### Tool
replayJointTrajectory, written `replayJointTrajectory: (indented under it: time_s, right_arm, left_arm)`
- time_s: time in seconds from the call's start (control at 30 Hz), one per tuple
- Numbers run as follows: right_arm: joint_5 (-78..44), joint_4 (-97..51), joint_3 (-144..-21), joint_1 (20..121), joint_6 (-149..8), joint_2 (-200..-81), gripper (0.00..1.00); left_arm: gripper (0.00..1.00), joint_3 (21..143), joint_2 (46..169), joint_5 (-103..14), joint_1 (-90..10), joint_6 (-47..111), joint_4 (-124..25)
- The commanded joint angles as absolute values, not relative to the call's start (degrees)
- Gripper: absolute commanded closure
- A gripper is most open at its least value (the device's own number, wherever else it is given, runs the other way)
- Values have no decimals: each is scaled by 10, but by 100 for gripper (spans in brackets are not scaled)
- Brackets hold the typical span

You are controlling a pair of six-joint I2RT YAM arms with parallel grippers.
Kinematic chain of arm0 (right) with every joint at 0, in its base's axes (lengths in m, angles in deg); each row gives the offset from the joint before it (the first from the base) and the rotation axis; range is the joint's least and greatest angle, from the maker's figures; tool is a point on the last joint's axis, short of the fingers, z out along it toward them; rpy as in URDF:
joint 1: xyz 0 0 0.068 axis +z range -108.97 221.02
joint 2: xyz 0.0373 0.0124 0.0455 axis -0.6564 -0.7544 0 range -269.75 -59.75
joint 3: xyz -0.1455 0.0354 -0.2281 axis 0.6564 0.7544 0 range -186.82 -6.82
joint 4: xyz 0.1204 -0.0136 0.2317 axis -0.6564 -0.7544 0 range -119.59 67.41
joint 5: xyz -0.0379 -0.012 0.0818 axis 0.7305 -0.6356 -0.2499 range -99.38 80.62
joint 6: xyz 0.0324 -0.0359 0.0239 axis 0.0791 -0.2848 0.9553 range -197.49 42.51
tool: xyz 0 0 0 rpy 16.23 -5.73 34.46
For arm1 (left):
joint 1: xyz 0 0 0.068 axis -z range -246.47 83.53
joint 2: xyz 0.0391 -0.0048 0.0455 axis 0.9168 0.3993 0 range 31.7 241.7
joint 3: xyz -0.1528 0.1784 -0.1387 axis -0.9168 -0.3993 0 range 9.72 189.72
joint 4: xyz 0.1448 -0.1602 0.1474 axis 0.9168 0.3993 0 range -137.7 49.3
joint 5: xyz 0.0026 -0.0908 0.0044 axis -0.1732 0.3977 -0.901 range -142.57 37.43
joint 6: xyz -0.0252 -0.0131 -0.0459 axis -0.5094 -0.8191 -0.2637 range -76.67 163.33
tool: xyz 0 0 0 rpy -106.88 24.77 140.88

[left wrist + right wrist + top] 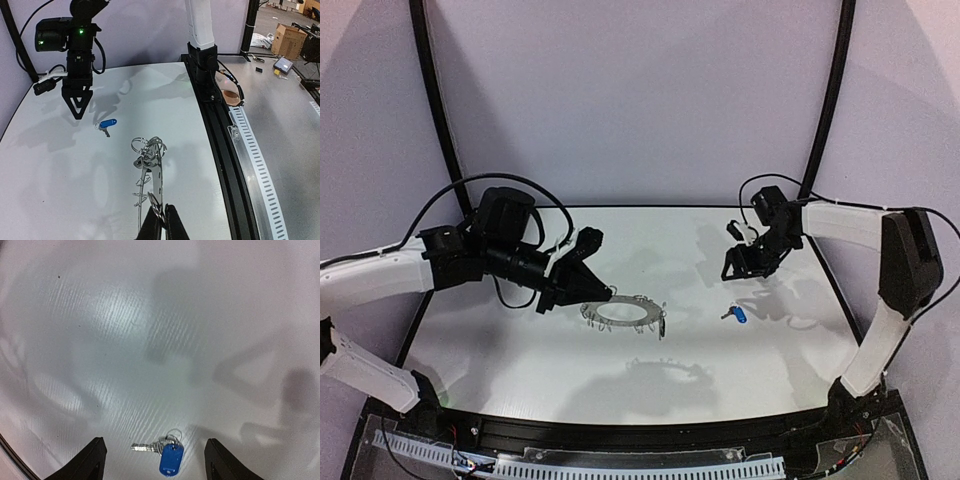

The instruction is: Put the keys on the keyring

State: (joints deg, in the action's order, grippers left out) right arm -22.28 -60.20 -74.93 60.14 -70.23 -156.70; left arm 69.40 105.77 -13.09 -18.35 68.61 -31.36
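Left fingers (150,226) are pinching flat light grey metal keyring (150,182) tight | right fingers (90,460) are hovering open over small silver blue-tagged key (170,459)

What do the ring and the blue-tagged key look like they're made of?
Keyring: looks like metal, grey, with bright glints along its edge and on its thin wire clips.
Key: silver and shiny, most likely metal.
Blue tag: smooth, evenly coloured, probably plastic, though the look leaves that open.
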Motion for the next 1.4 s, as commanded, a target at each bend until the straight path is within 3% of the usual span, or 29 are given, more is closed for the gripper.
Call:
replayJointTrajectory:
  time_s: [0.0, 0.3, 0.47, 0.77, 0.87, 1.37]
  right_arm:
    - [-323, -730, -842, 583, -893, -1637, 33]
    - [-295, -856, -963, 583, -1076, -1742, 45]
    - [-273, -914, -1019, 583, -1127, -1806, 57]
    - [-273, -957, -1057, 583, -1160, -1851, 59]
    - [-274, -969, -1073, 584, -1164, -1872, 68]
    - [-275, -1000, -1085, 584, -1178, -1908, 78]
  left_arm:
    - [99, 685, 1029, -133, -185, 695, -313]
    - [99, 687, 1032, -138, -185, 709, -297]
    - [99, 701, 1042, -145, -185, 714, -279]
    - [99, 700, 1049, -142, -185, 703, -288]
    - [99, 706, 1056, -141, -185, 704, -289]
    - [99, 728, 1076, -145, -185, 705, -271]
